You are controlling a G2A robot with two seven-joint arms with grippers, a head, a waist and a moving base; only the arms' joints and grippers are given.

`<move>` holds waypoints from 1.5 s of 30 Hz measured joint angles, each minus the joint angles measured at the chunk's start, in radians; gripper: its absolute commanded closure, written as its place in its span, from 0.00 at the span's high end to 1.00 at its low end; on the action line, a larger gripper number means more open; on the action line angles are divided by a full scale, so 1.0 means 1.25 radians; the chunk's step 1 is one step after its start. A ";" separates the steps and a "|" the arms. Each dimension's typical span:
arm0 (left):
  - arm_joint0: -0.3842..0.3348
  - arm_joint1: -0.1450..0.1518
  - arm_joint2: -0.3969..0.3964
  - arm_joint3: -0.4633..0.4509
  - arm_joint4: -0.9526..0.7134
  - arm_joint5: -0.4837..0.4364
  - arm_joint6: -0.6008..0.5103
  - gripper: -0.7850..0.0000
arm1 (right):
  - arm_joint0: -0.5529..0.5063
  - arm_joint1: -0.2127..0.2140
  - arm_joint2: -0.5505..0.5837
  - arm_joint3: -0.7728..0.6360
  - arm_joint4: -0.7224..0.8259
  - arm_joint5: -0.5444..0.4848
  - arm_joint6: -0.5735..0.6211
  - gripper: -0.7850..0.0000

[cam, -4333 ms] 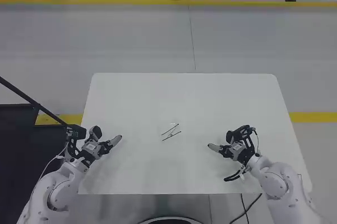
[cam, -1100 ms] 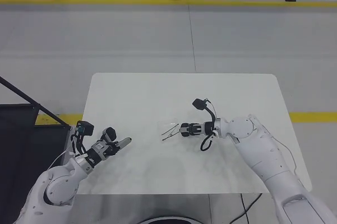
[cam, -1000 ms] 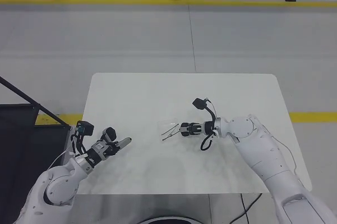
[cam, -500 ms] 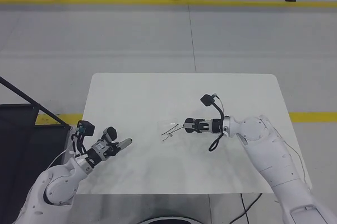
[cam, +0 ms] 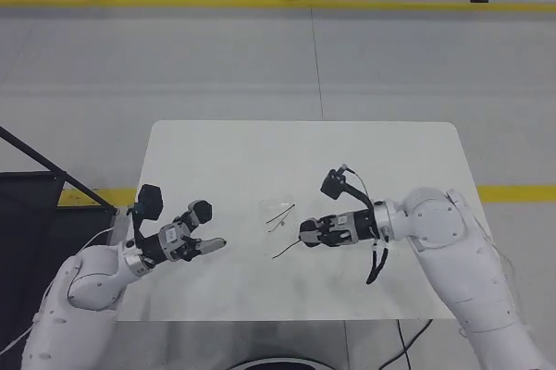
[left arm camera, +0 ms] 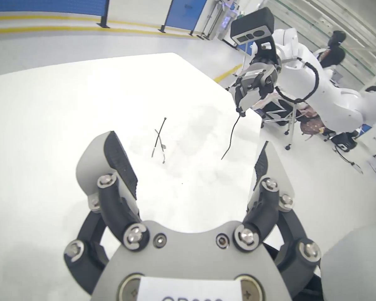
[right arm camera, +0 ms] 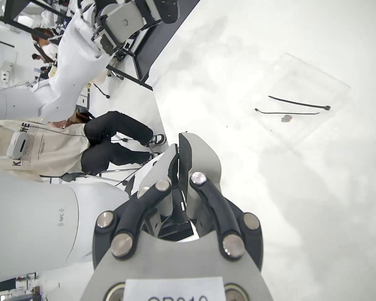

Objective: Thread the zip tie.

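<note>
Right gripper (cam: 302, 231) pinched shut on tie (cam: 285, 249) end, tie lifted, dangling toward left gripper (cam: 208, 228): wide open, empty. Pickup done; threading tail through head not started.

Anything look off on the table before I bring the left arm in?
Nothing looks damaged. Two spare zip ties lie close together mid-table on a clear sheet, with a small grey scrap beside them. The right gripper pinches a third zip tie by one end, so it hangs loose.

I count three — two loose zip ties (left arm camera: 159, 136) on one table (cam: 379, 166), one zip tie (left arm camera: 231, 136) pinched in my right gripper (cam: 302, 233).
</note>
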 measured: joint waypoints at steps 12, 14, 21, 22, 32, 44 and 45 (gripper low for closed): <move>-0.022 0.010 0.014 0.024 -0.034 -0.032 -0.042 1.00 | 0.004 0.004 -0.028 -0.018 -0.025 -0.014 -0.008 0.00; -0.019 0.010 0.018 0.018 -0.030 -0.030 -0.040 1.00 | 0.004 0.004 -0.028 -0.018 -0.025 -0.014 -0.008 0.00; -0.026 0.020 0.099 -0.032 -0.001 -0.032 -0.080 1.00 | 0.000 0.001 -0.060 -0.063 -0.055 0.003 -0.030 0.00; -0.030 0.022 0.112 -0.036 -0.005 -0.032 -0.082 1.00 | 0.005 0.001 -0.069 -0.069 -0.058 0.009 -0.026 0.00; -0.065 0.059 0.187 0.002 -0.054 -0.032 -0.057 0.69 | 0.075 -0.013 -0.139 -0.042 -0.011 0.016 -0.018 0.00; -0.079 0.105 0.252 0.000 -0.039 -0.032 -0.003 0.49 | 0.129 -0.023 -0.186 0.005 0.019 0.029 -0.018 0.00; -0.082 0.109 0.259 0.000 -0.036 -0.032 0.005 0.49 | 0.133 -0.024 -0.190 0.008 0.020 0.029 -0.018 0.00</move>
